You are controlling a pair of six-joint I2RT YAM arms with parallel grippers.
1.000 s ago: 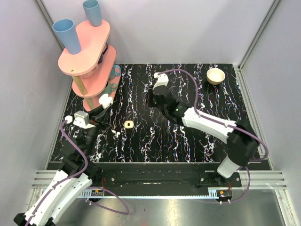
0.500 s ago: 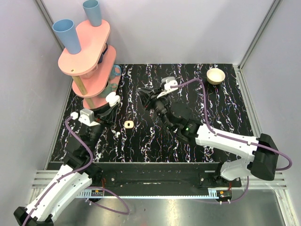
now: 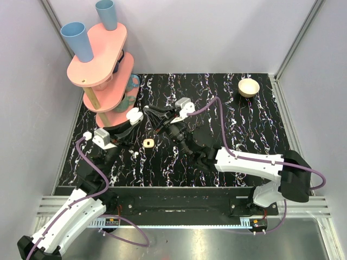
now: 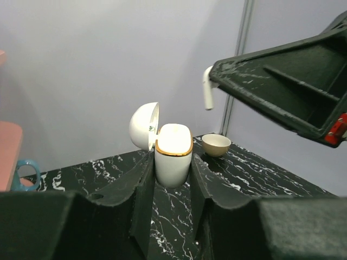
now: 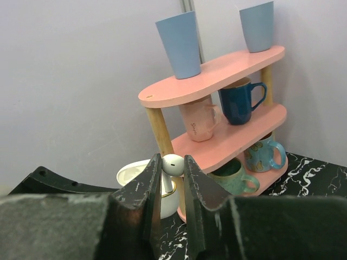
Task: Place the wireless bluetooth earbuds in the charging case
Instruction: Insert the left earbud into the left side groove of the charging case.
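White stemmed earbud; tiny white speck possibly the other.

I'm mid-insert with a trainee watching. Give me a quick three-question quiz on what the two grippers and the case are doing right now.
1. True or false: the lid of the charging case is closed.
2. The right gripper is shut on: A) a spoon, B) an earbud, C) nothing.
3. Fill in: the left gripper holds the case ____ (upright / lying flat).

Key:
1. False; the lid stands open.
2. B.
3. Upright.
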